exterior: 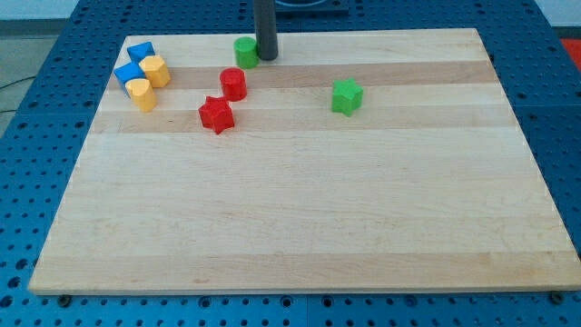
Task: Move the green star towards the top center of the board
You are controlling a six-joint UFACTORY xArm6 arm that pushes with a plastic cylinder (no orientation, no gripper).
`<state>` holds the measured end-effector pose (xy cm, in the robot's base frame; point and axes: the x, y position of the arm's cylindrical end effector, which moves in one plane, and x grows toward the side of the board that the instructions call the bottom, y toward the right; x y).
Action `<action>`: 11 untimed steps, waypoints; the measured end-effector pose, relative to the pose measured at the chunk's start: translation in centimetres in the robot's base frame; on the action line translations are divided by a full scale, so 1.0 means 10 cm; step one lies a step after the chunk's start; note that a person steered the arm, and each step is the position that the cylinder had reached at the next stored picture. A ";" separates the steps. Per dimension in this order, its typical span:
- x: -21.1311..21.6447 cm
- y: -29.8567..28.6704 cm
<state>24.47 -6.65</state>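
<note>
The green star (pixel 346 95) lies on the wooden board (pixel 300 218) right of centre in the upper part. My tip (pixel 266 56) rests near the board's top edge, well to the upper left of the star. It stands right beside a green round block (pixel 246 52), just to that block's right; I cannot tell whether they touch.
A red cylinder (pixel 233 84) and a red star (pixel 216 114) lie below the tip to the left. Two blue blocks (pixel 140 53) (pixel 128 73) and two yellow blocks (pixel 156 70) (pixel 140 93) cluster at the upper left corner.
</note>
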 end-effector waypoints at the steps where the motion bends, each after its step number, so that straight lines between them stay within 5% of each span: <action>1: 0.18 0.10; 3: 0.56 1.87; 5: 1.66 1.33; 10: 0.60 1.55; 11: 0.56 2.08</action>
